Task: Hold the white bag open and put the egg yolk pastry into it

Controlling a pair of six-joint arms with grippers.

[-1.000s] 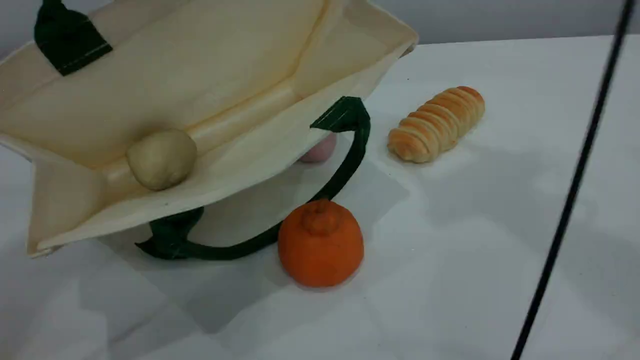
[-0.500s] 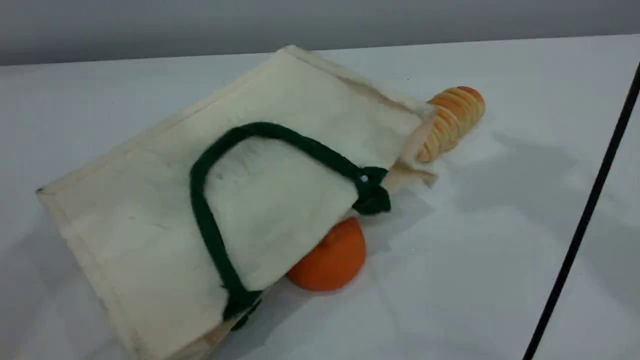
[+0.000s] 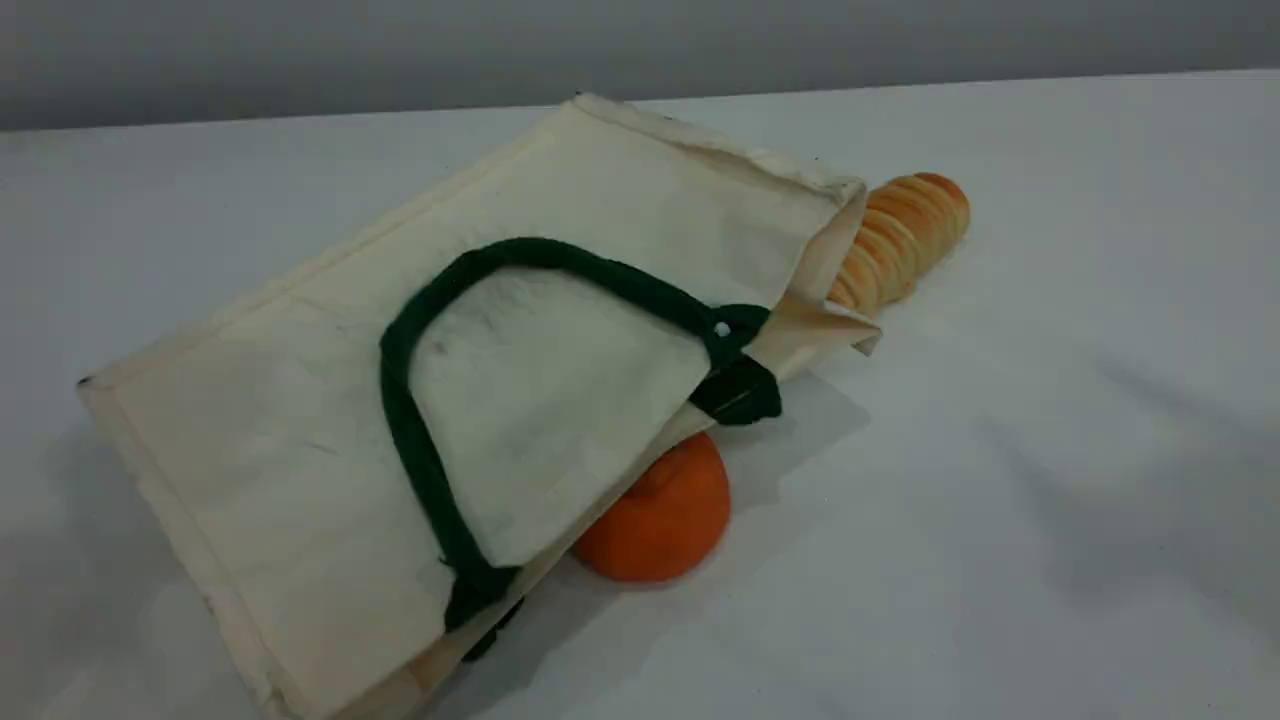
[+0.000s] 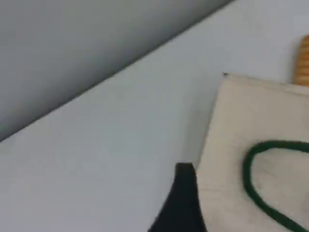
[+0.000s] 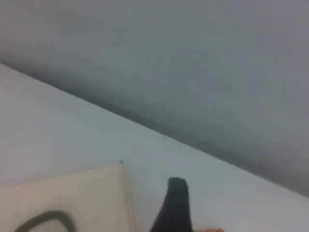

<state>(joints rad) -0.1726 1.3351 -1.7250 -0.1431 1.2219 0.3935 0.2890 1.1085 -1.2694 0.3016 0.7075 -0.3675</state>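
Note:
The white bag (image 3: 300, 420) lies flat on the table, one dark green rope handle (image 3: 388, 360) looped across its top face. The egg yolk pastry is hidden in every view. Neither gripper appears in the scene view. In the left wrist view a single dark fingertip (image 4: 186, 193) hovers beside the bag's edge (image 4: 231, 145), touching nothing. The right wrist view shows one dark fingertip (image 5: 175, 203) above the table near a bag corner (image 5: 72, 193). Whether either gripper's jaws stand open does not show.
An orange fruit (image 3: 660, 520) sits half under the bag's near right edge. A ridged golden bread roll (image 3: 905, 235) lies behind the bag's far right corner. A grey wall runs along the table's far edge.
The bag, held up and open with the pastry inside a second ago, has dropped flat onto the table and settled. The black cable on the right has left the view.

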